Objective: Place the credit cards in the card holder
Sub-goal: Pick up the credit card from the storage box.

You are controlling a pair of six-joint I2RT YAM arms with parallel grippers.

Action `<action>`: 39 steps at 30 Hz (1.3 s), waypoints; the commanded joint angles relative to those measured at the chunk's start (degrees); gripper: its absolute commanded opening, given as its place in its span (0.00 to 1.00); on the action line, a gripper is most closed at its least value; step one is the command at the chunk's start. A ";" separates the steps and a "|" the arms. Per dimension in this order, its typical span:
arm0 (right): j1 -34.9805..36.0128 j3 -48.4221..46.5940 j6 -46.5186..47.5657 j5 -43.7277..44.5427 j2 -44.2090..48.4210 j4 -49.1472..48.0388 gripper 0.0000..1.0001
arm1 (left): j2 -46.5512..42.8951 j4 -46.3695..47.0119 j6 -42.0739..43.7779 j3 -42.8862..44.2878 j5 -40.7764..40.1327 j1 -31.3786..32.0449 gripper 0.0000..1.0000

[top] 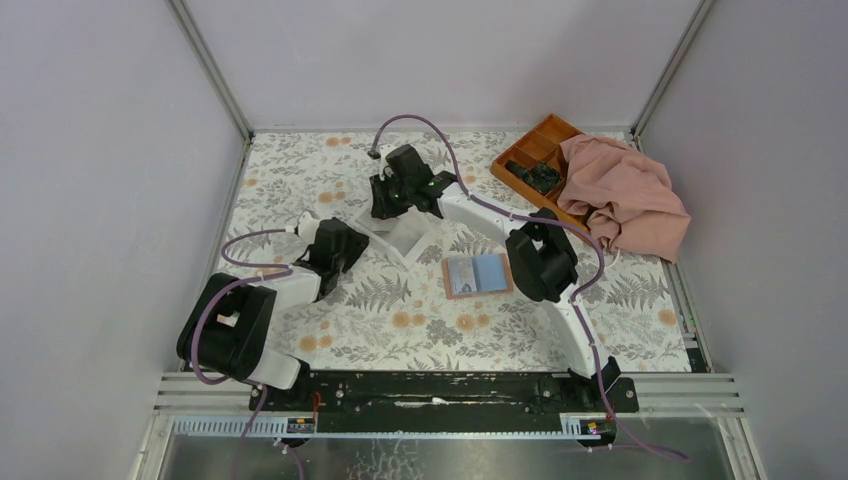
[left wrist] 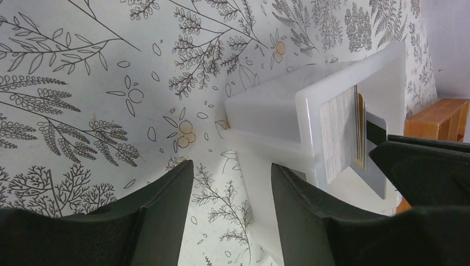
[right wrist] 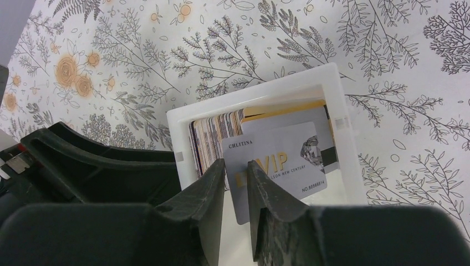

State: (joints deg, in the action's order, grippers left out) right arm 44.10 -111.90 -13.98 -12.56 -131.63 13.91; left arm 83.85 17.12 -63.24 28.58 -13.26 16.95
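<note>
Poised to draw a grey credit card [right wrist: 277, 166] from the white box [right wrist: 349, 160], with right pincer [right wrist: 235, 166] closing on it and left pincer [left wrist: 231, 169] spread alongside; next, lifting it clear toward the card holder [top: 477, 275] right of the box

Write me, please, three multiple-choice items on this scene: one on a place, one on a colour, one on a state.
1. Where is the wallet? A) on the table, right of the box B) inside the box C) off the table
2. What colour is the cloth? A) green B) pink C) black
3. How is the right gripper? A) wide open B) out of view C) closing on a card
Key: 1 A, it lies open beside the box; 2 B, its folds are pink; 3 C, it is closing on the grey VIP card.
</note>
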 commanded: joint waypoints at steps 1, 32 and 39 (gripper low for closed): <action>1.08 -0.61 -0.76 -0.19 3.57 0.81 0.25 | 0.25 1.08 1.19 1.59 0.01 -0.60 0.61; 3.40 11.68 3.34 21.57 14.35 -2.14 0.00 | -10.24 -6.81 2.84 -0.07 -1.70 -0.74 0.67; 3.62 18.95 3.32 24.50 19.62 -6.06 0.00 | -14.18 -8.78 4.05 -0.21 0.12 -0.70 0.72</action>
State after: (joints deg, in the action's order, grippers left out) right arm 46.78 -95.72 -11.18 8.56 -118.17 12.97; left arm 71.75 9.65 -60.84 28.53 -13.74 16.60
